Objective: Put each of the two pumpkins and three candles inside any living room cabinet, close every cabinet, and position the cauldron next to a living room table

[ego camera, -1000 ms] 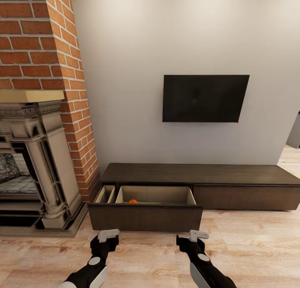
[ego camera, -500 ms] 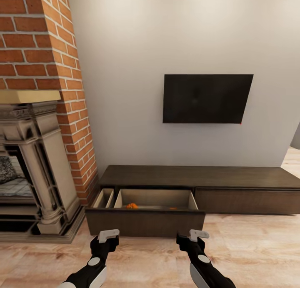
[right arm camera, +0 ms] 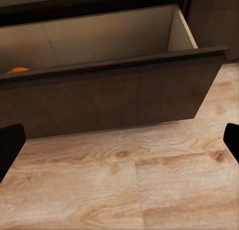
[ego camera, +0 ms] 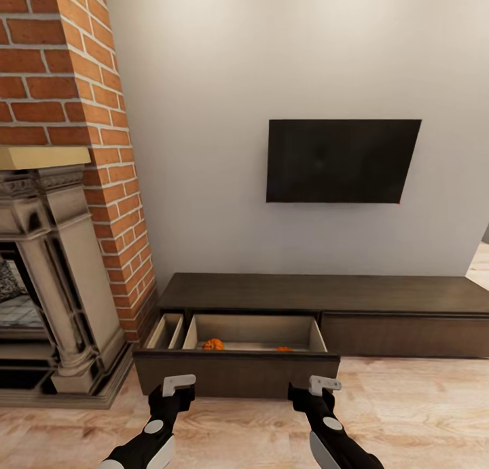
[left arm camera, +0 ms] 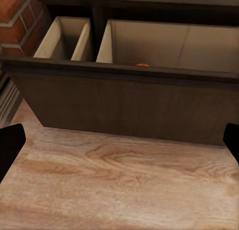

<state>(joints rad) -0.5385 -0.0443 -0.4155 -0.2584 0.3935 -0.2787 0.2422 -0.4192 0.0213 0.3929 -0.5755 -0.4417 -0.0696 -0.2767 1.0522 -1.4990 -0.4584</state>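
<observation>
No text, label, brand mark, number or sign can be read anywhere. The dark screen (ego camera: 341, 161) on the wall above the cabinet (ego camera: 326, 294) is blank, with no logo on its frame; a tiny red dot at its lower right corner is too small to tell as a mark. The cabinet's top and the open drawer's front (ego camera: 236, 375) just below it are plain dark wood, bare of lettering, as the wrist views confirm. The brick column (ego camera: 68, 82) and the stone fireplace (ego camera: 47, 279) to the left of the cabinet carry carved ornament only, no inscription.
</observation>
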